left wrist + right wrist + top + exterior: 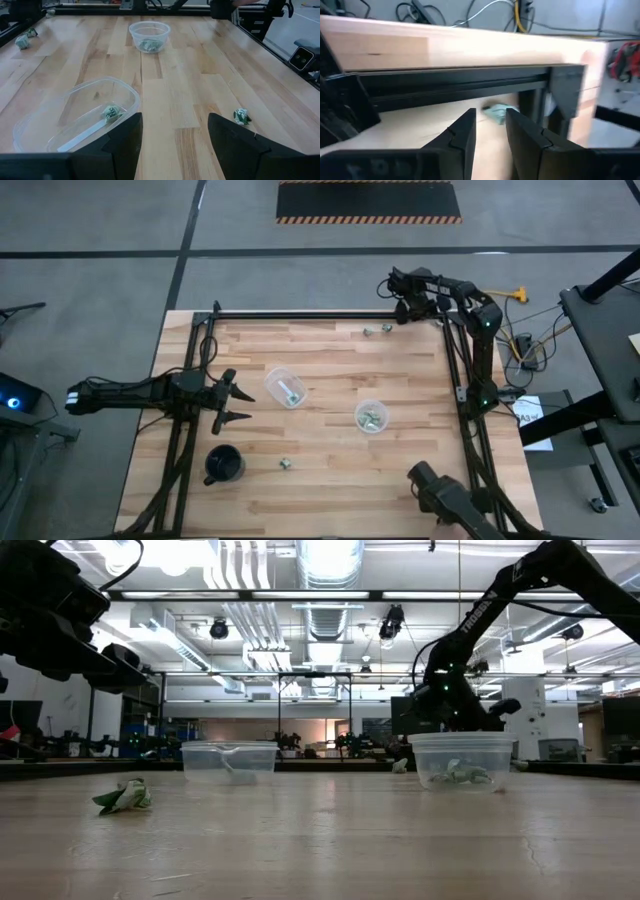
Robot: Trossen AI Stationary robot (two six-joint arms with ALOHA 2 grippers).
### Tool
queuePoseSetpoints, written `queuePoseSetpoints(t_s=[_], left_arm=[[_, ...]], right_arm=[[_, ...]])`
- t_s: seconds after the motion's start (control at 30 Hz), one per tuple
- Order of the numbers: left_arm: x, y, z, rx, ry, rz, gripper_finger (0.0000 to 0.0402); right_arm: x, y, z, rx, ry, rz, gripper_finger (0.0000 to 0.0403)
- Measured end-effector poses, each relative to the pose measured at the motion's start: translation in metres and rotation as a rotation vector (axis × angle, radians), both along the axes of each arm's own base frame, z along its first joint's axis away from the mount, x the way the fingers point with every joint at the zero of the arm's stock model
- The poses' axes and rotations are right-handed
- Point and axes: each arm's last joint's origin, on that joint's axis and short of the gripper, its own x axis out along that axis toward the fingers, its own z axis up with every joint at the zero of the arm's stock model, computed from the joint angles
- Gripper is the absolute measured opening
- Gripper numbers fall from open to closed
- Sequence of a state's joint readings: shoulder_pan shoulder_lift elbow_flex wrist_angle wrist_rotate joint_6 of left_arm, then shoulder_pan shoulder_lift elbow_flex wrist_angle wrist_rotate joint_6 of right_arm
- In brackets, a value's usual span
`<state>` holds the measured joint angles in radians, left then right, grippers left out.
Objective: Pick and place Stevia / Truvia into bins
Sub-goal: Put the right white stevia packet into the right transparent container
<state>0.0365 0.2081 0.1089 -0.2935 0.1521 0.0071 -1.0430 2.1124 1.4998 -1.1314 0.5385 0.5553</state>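
My left pincer (237,402) hovers with fingers spread just beside the nearer bin (285,387), which holds one packet. A loose packet (285,464) lies by the black cup (224,465). The second bin (371,416) holds several. My right pincer (405,311), parted and empty, aims at the packets (375,331) on the worktop's (330,480) far edge; I judge it must descend and close next.

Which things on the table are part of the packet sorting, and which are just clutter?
Job:
clear bin near left end effector
second clear bin
loose packet beside black cup
three loose packets at the far rail
right end effector near them

Lying about:
black cup
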Motion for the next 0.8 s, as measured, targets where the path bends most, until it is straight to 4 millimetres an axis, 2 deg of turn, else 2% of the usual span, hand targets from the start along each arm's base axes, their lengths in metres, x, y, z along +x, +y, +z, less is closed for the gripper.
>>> queuePoseSetpoints(t_s=[0.27,0.8], left_arm=[[0.000,0.000,0.000,0.000,0.000,0.000,0.0209],[0.000,0.000,0.000,0.000,0.000,0.000,0.0209]], right_arm=[[-0.012,-0.001,0.009,0.056,0.057,-0.027,0.0095],[-0.011,0.001,0.008,0.090,0.024,-0.028,0.0096]])
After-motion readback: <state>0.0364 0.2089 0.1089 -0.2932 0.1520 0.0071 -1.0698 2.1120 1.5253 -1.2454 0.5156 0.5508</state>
